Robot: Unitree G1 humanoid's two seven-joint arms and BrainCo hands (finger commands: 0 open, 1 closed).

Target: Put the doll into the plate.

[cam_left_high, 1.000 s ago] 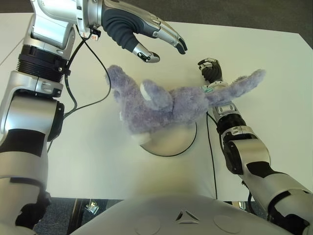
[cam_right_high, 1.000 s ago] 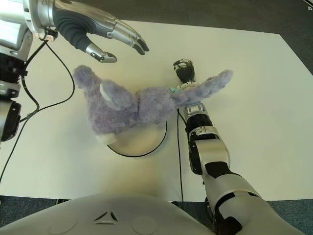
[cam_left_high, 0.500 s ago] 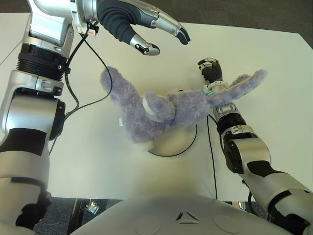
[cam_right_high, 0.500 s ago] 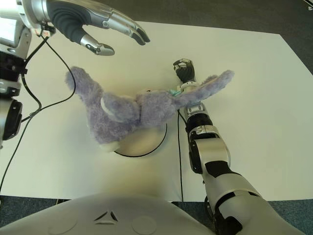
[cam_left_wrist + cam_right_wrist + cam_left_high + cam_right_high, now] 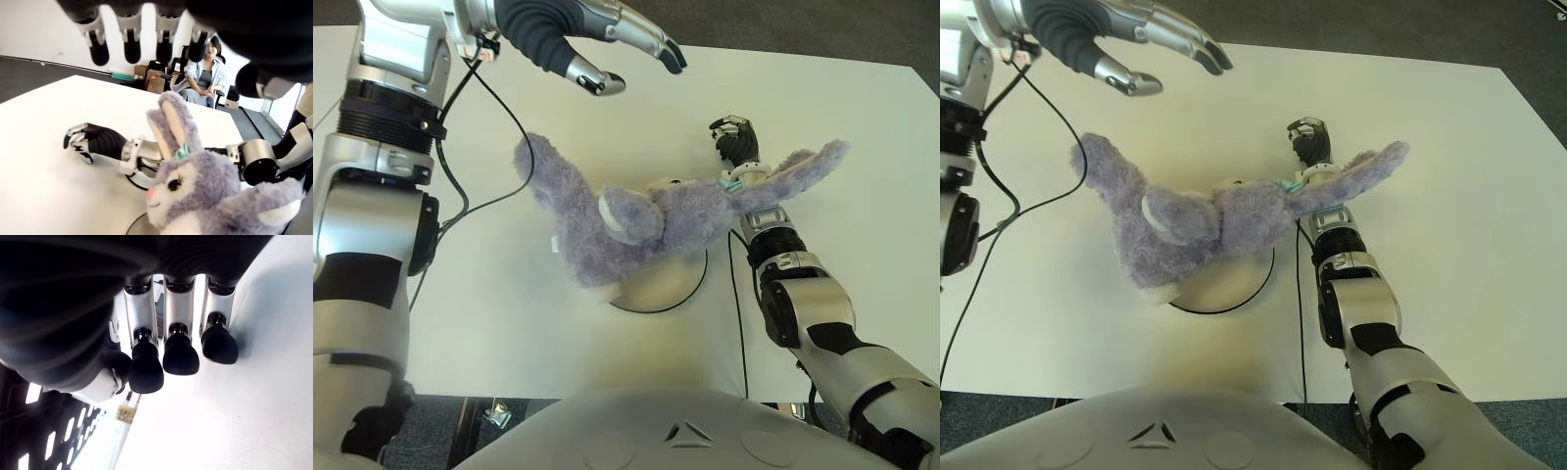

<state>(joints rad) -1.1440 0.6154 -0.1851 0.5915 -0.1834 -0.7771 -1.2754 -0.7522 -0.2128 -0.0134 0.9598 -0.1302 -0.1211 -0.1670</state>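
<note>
The doll (image 5: 636, 220), a purple plush rabbit, lies on its side across the round pale plate (image 5: 675, 284); its body covers much of the plate. One long ear (image 5: 803, 168) drapes over my right forearm. My left hand (image 5: 631, 64) hovers open above and to the far left of the doll, holding nothing. The left wrist view looks down past its spread fingertips (image 5: 132, 46) at the doll's face (image 5: 195, 188). My right hand (image 5: 734, 137) shows on the table just beyond the doll's ear, its fingers (image 5: 181, 352) curled with nothing in them.
A black cable (image 5: 489, 201) from my left arm loops over the white table (image 5: 460, 313) left of the doll. Another cable (image 5: 736, 294) runs along my right forearm. A person (image 5: 203, 81) sits on a chair beyond the table's right edge.
The doll has dropped and settled onto the plate, its left end swinging down. My left hand has lifted up and back from it, staying open. The right hand has not moved.
</note>
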